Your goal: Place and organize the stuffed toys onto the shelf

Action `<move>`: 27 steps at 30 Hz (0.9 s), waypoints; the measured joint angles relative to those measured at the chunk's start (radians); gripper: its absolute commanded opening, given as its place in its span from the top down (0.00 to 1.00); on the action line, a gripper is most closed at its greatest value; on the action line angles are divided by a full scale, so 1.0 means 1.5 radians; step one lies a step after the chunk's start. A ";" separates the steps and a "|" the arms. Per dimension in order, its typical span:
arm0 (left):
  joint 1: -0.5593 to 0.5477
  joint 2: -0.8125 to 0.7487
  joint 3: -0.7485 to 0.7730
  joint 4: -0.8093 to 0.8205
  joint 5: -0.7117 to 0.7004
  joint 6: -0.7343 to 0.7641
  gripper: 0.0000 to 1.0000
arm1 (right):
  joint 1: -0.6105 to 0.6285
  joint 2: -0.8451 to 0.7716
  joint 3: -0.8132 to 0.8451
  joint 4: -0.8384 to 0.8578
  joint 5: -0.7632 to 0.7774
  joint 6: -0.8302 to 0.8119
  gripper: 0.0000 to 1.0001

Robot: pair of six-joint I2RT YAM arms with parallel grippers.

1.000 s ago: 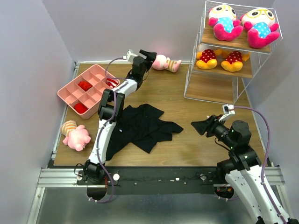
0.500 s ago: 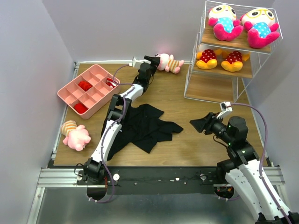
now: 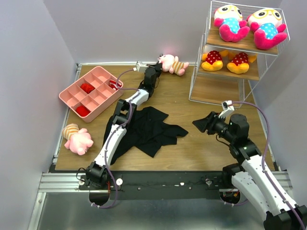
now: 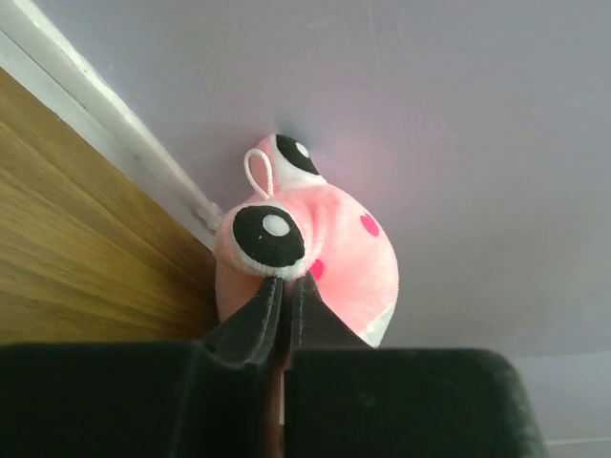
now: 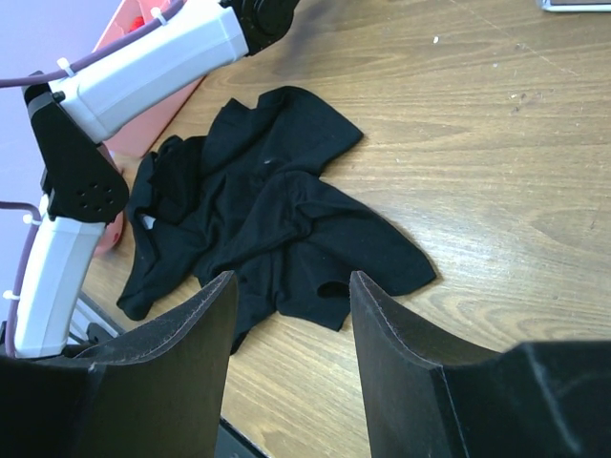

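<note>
Left wrist view has the pale pink doll [image 4: 315, 248] lying against the back wall at the table's [image 3: 187, 153] far edge. The left gripper [image 4: 284, 298] is pinched nearly shut on the plush of its head, likely to carry it to the shelf [image 3: 218, 89], whose bottom board is bare. The right gripper [image 5: 289, 286] hangs open and empty just to the right of the black garment [image 5: 277, 200], apparently keeping clear.

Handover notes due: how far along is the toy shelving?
Done: the shelf holds two blue-bodied dolls on top and two yellow dolls on the middle board. In hand: the left hand is pinched shut on a pink doll at the table's far edge. Left: shelving that one and the second pink doll at the left edge; the bottom board is bare.
</note>
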 measured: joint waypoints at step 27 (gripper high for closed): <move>0.067 -0.835 -0.858 0.115 0.290 0.108 1.00 | 0.001 -0.080 0.023 -0.064 -0.061 -0.034 0.41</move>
